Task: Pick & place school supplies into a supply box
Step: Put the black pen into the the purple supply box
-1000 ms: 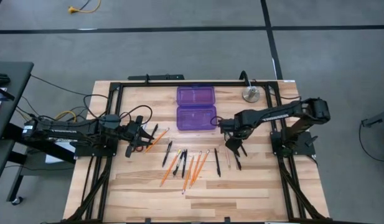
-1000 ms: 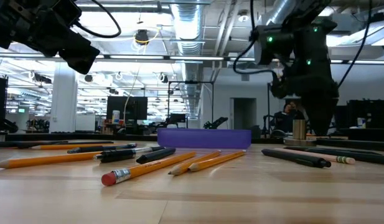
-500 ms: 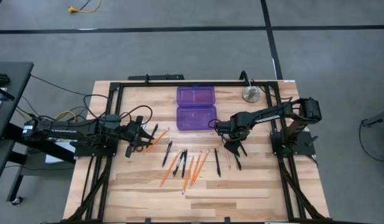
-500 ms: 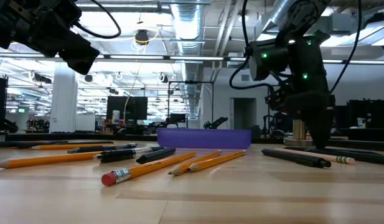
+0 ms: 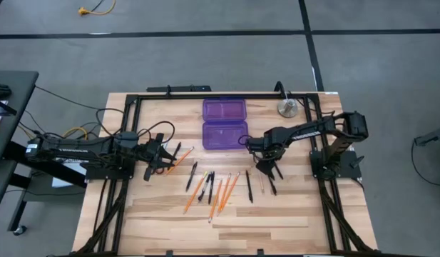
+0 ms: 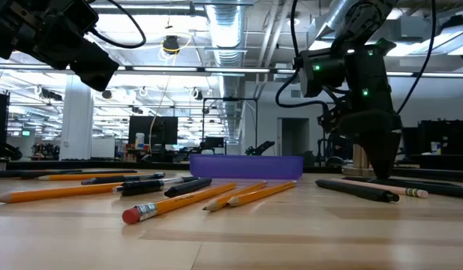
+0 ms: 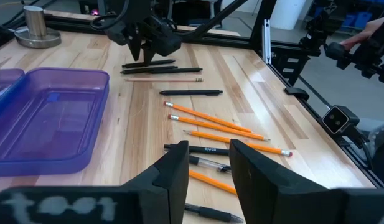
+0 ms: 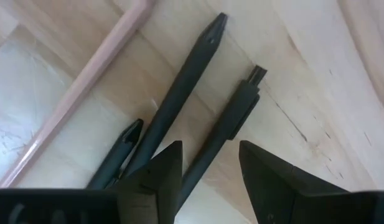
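Note:
The purple supply box (image 5: 224,123) lies open at the table's far middle. Several orange pencils (image 5: 221,191) and black pens (image 5: 210,184) lie loose in front of it. My right gripper (image 5: 267,166) points down over three black pens (image 5: 272,183) and a pale pencil (image 5: 261,183) right of the pile. It is open, and in the right wrist view its fingers (image 8: 157,177) stand on either side of one black pen (image 8: 226,140). My left gripper (image 5: 167,155) waits open above the table's left part, over a pen and a pencil (image 5: 179,153).
A round silver metal object (image 5: 288,108) stands at the far right, beside the box. A black frame (image 5: 134,107) runs around the table's far edge and sides. Bare wood lies toward the near edge (image 5: 227,232).
My right gripper has gone down toward the black pens on the right, still pointing down, and now stands low over them. The pens, the pencils and the box lie as before.

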Robot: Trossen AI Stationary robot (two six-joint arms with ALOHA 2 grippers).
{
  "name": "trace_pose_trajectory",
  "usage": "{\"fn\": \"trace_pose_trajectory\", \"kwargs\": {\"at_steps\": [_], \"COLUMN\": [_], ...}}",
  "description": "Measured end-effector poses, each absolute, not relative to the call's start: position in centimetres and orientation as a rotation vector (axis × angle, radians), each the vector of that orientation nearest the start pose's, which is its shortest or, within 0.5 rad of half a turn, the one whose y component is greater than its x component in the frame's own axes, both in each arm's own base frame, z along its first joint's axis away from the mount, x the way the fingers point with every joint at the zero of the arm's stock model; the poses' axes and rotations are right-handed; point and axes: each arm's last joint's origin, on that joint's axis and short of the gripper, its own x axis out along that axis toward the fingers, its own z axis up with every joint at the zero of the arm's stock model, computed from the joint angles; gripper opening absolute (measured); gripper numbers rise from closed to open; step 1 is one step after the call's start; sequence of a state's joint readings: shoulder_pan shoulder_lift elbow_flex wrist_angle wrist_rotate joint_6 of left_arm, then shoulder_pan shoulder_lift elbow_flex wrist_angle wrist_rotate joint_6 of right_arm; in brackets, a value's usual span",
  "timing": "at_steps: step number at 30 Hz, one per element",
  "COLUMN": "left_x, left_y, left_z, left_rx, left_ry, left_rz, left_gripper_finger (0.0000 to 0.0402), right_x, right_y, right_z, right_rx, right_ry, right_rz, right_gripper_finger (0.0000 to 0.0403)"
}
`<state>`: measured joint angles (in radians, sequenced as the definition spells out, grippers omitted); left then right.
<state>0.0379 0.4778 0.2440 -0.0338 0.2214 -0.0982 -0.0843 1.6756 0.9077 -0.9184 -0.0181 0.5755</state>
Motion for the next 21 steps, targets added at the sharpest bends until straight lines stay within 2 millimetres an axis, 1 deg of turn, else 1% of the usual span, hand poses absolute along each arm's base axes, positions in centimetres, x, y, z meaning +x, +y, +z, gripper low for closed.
{"fn": "trace_pose_trajectory", "kwargs": {"at_steps": [6, 14, 17, 21], "left_x": [13.0, 13.0, 13.0, 13.0], "left_y": [-0.1, -0.1, -0.1, -0.1], "left_z": [20.1, 20.0, 20.0, 20.0], "left_rx": [-0.133, -0.135, -0.139, -0.147], "left_ry": [0.277, 0.282, 0.283, 0.286], "left_rz": [-0.169, -0.169, -0.168, -0.166], "left_gripper_finger": [0.0105, 0.0105, 0.0105, 0.0105], "right_x": [25.3, 25.5, 25.7, 26.0], "right_y": [-2.5, -3.2, -3.5, -3.7], "right_z": [14.3, 14.2, 13.5, 12.1], "right_rx": [0.526, 0.540, 0.563, 0.576], "right_ry": [1.624, 1.597, 1.621, 1.695], "right_rz": [-0.540, -0.532, -0.530, -0.524], "right_gripper_finger": [0.0154, 0.0142, 0.0137, 0.0130]}}
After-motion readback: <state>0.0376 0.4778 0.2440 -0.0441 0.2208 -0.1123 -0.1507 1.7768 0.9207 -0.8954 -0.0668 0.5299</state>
